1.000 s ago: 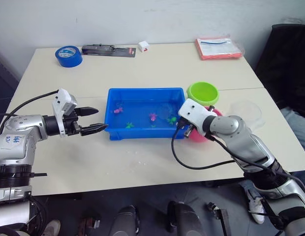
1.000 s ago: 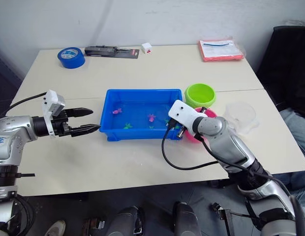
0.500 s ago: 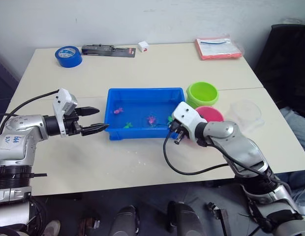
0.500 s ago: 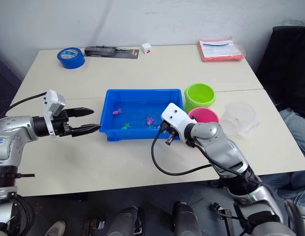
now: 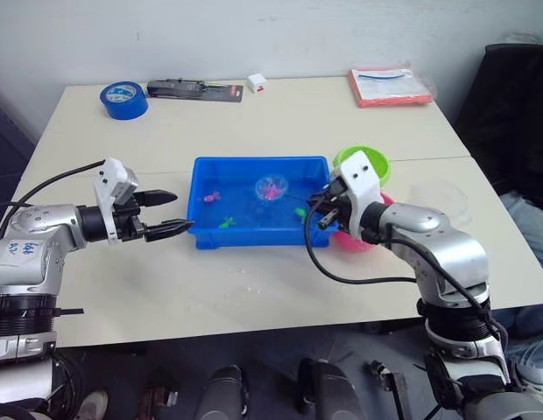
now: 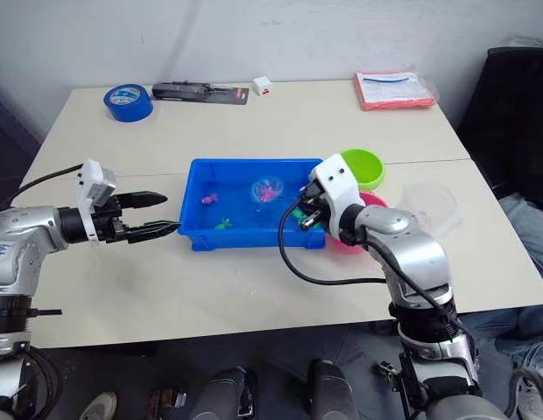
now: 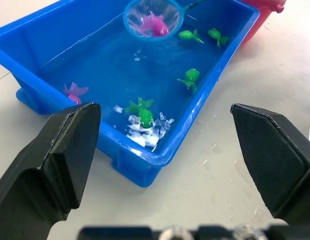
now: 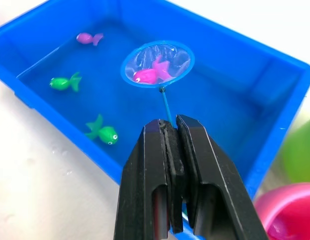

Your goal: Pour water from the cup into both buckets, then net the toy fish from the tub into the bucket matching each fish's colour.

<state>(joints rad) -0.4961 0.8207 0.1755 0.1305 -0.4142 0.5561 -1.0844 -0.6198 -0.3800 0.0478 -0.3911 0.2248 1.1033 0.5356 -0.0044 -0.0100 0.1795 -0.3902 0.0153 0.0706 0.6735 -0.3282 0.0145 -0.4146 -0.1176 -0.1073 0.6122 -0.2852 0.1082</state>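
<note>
The right tool (image 8: pixel 170 131) is clenched on the net (image 8: pixel 157 63), which holds a pink fish (image 8: pixel 151 74) above the water-filled tub (image 5: pixel 201 238). Four green fish (image 7: pixel 140 114) and one pink remain there. The left tool (image 5: pixel 173 213) hangs released beside the tub.

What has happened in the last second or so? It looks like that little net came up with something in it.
The right claw, shut on the net handle, swung from the tub's near right corner and lifted the net above the water with a pink fish inside. The left claw stayed open beside the tub's left end. The green bucket, pink bucket and cup stayed put.
</note>
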